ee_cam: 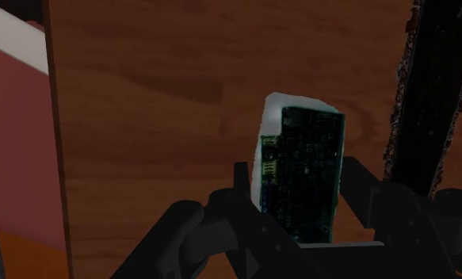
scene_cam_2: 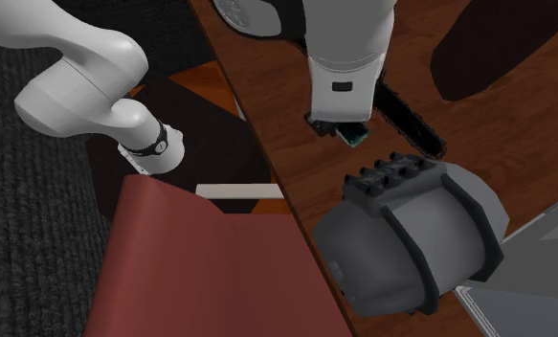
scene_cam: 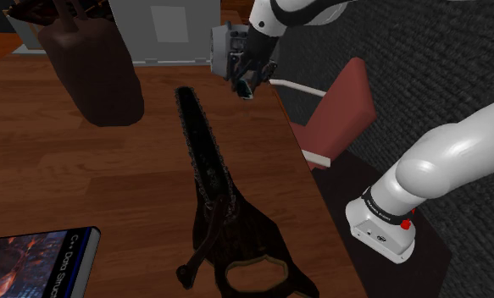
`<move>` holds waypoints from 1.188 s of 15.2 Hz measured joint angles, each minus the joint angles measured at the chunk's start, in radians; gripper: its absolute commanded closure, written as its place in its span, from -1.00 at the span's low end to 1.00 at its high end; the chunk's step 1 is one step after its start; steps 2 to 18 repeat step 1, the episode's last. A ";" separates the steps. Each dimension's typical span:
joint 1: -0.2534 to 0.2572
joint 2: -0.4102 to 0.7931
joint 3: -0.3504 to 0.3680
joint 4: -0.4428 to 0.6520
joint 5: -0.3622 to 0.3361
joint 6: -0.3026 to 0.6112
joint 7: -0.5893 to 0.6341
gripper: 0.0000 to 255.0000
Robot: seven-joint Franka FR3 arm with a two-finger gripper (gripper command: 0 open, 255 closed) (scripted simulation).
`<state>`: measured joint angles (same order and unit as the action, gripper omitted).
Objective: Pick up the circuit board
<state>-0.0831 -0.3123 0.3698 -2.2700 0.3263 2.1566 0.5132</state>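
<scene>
The circuit board point(ee_cam: 300, 170) is a small dark green card with a pale edge. It stands upright between my gripper's point(ee_cam: 298, 181) two black fingers, which clasp it from both sides above the wooden table point(ee_cam: 158, 103). In the second exterior view the gripper point(scene_cam_2: 340, 128) hangs under the white wrist near the table's edge, with a green corner of the board point(scene_cam_2: 355, 140) sticking out below it. In the shoulder view the gripper point(scene_cam: 247, 80) hovers over the table's far right edge.
A long dark chainsaw-like tool point(scene_cam: 209, 182) lies along the table beside the gripper. A brown jug point(scene_cam: 92, 72), a grey box point(scene_cam: 164, 30) and a book point(scene_cam: 33, 262) stand farther off. A grey ribbed case point(scene_cam_2: 415, 235) and a red chair point(scene_cam_2: 200, 263) are close by.
</scene>
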 measured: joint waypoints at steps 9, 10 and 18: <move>0.000 -0.001 -0.001 0.005 -0.001 -0.007 0.001 1.00; 0.000 -0.001 -0.001 0.005 -0.001 -0.007 0.001 1.00; 0.000 -0.001 -0.001 0.005 -0.001 -0.007 0.001 1.00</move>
